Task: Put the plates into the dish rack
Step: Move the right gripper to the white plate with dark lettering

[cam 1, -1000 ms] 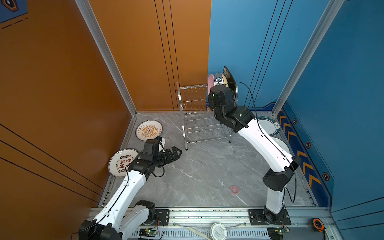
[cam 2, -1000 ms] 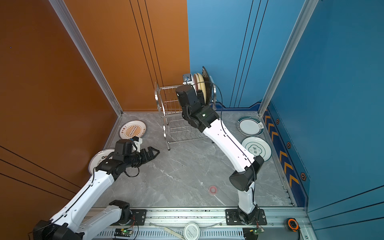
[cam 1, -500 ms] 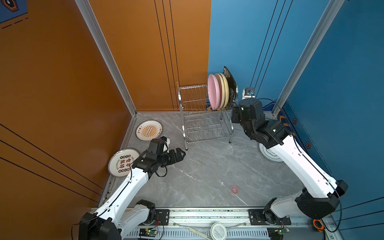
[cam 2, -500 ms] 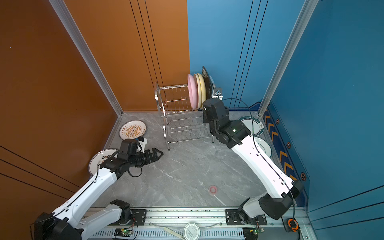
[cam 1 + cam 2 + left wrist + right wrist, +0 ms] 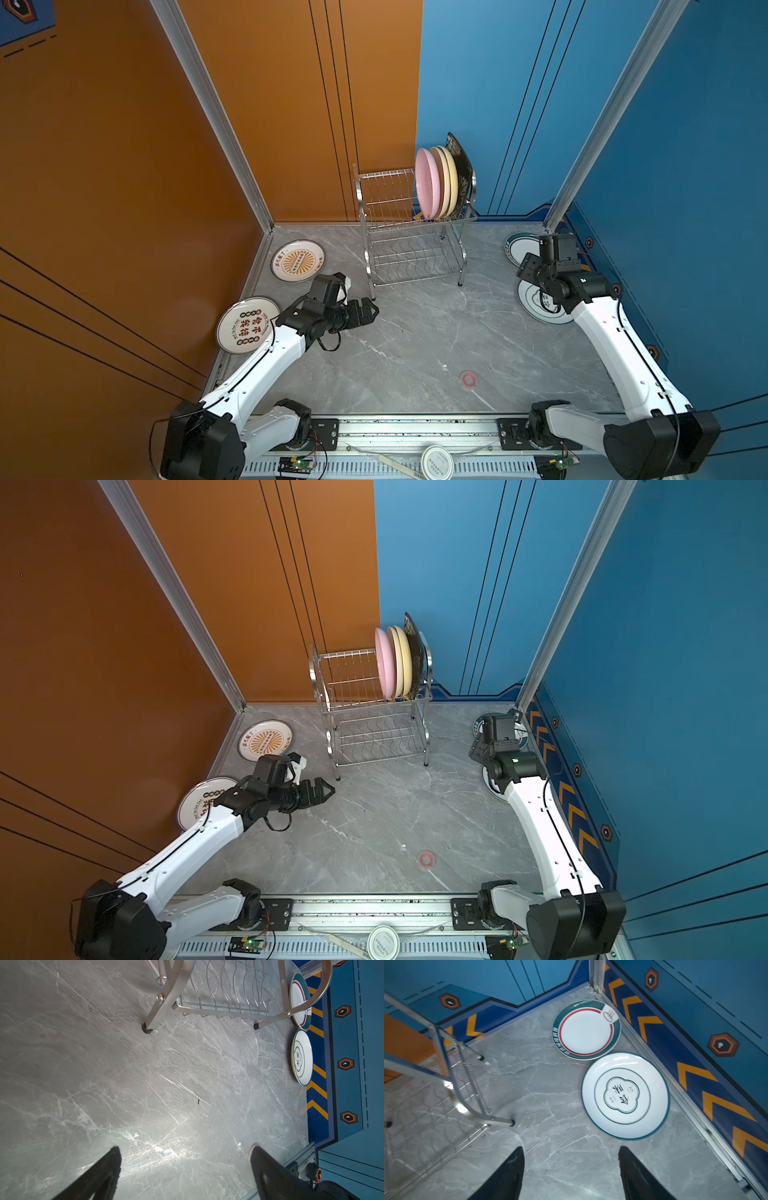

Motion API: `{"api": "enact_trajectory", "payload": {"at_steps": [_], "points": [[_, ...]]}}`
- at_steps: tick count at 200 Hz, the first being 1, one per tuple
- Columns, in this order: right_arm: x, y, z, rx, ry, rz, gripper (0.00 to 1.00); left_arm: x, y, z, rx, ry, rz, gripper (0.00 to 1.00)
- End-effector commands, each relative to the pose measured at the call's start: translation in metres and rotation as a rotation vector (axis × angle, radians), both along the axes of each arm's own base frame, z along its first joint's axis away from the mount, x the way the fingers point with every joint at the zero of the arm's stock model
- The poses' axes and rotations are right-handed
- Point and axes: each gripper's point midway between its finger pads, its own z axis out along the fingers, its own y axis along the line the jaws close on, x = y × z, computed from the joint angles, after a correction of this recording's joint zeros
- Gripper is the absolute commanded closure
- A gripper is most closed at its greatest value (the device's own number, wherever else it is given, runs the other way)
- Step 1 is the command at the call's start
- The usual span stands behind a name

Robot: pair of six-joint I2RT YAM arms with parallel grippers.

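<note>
Top views: the dish rack (image 5: 386,195) stands at the far edge of the tabletop (image 5: 415,332). Its upper tier holds the pink plate (image 5: 426,183), two cream plates (image 5: 451,178) and the black floral plate (image 5: 463,166). Two orange-print plates (image 5: 298,261) lie flat near the left edge

Left wrist view: left gripper (image 5: 185,1167) wide, empty

Right wrist view: right gripper (image 5: 571,1167) parted, empty, above two teal-rimmed plates (image 5: 626,1096) by the right edge. Step judged in hand: reach for a fifth plate. The next move calls for descent onto a rim, then closure
</note>
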Motion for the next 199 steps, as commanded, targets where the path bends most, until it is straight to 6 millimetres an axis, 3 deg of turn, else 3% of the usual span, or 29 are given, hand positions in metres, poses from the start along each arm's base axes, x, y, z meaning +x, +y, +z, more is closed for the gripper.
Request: {"api": "enact_trajectory", "payload": {"at_steps": [1, 49, 94, 123, 199], "points": [[0.001, -0.022, -0.025, 0.060, 0.028, -0.031, 0.25, 0.006, -0.006, 0.010, 0.009, -0.040, -0.021, 0.02], [-0.002, -0.103, -0.077, 0.110, 0.109, -0.257, 0.20, 0.007, -0.016, 0.008, 0.007, -0.035, -0.050, 0.02], [-0.012, -0.155, -0.107, 0.159, 0.128, -0.393, 0.12, 0.007, -0.023, 0.009, 0.003, -0.036, -0.065, 0.02], [-0.016, -0.169, -0.122, 0.180, 0.141, -0.426, 0.10, 0.008, -0.026, 0.008, 0.000, -0.036, -0.065, 0.02], [-0.017, -0.177, -0.146, 0.196, 0.178, -0.417, 0.06, 0.010, -0.031, 0.005, -0.004, -0.026, -0.062, 0.02]]}}
